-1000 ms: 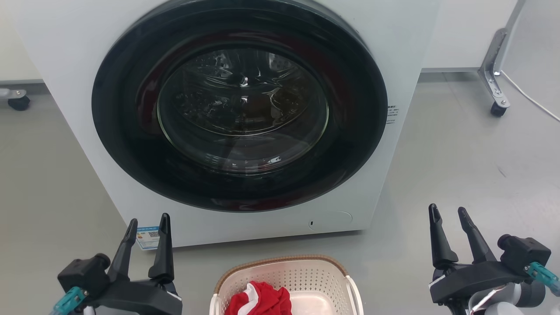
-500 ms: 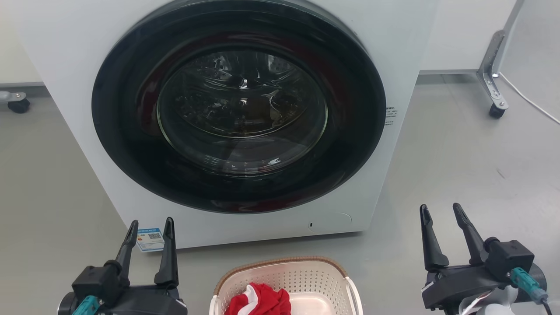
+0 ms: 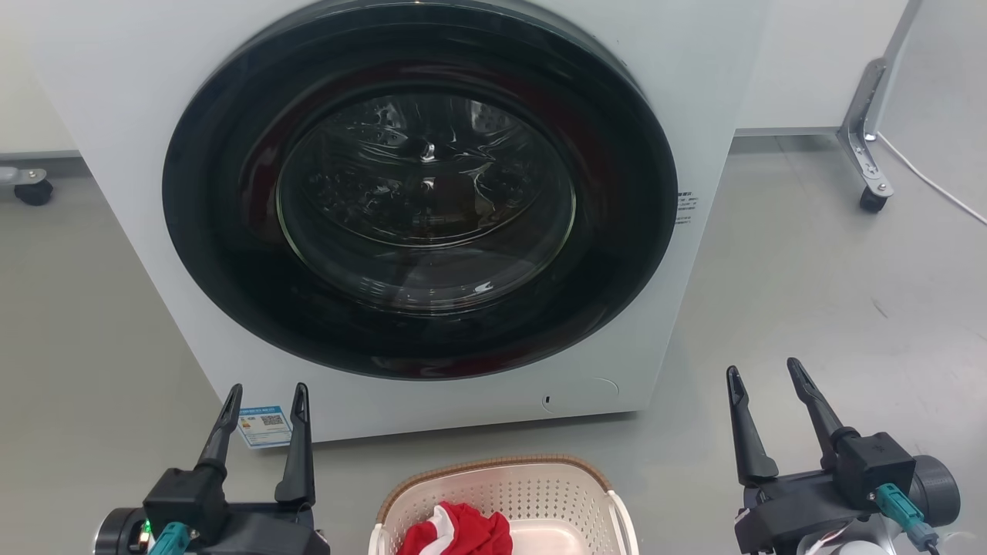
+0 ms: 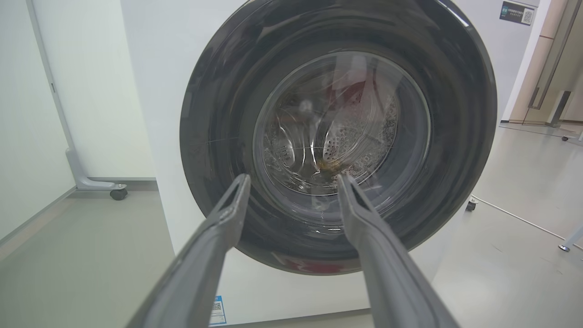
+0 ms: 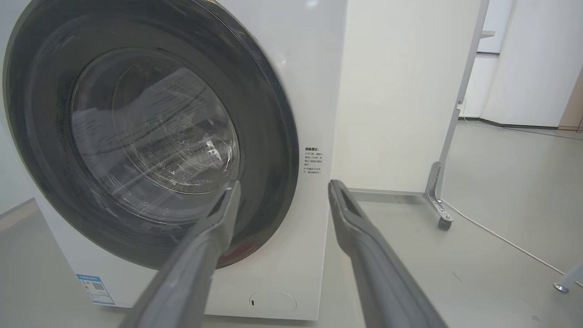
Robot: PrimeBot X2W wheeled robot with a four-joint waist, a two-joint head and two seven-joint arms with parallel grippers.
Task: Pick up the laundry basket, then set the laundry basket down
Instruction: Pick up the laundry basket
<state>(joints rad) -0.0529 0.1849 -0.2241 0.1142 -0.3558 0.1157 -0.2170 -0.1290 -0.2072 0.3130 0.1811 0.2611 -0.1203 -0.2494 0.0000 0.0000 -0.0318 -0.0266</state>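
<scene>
The laundry basket [image 3: 532, 493], cream-white and perforated with a brown woven-look rim, stands on the floor at the head view's bottom centre, cut off by the frame edge. A red and white garment [image 3: 456, 532] lies inside it. My left gripper [image 3: 266, 395] is open to the basket's left, fingers pointing at the washing machine. My right gripper [image 3: 763, 370] is open to the basket's right, well clear of it. In the left wrist view, my left gripper [image 4: 294, 178] holds nothing. The right gripper [image 5: 282, 184] is likewise bare in the right wrist view.
A white washing machine [image 3: 116, 92] with a large dark round door [image 3: 420, 193] stands close ahead, its door shut. A partition leg on a caster [image 3: 870, 139] stands at the right with a white cable [image 3: 933, 181] on the grey floor. Another caster [image 3: 31, 189] sits far left.
Both grippers have stayed almost where they were in the head view, the right one shifting slightly left. The basket stays on the floor.
</scene>
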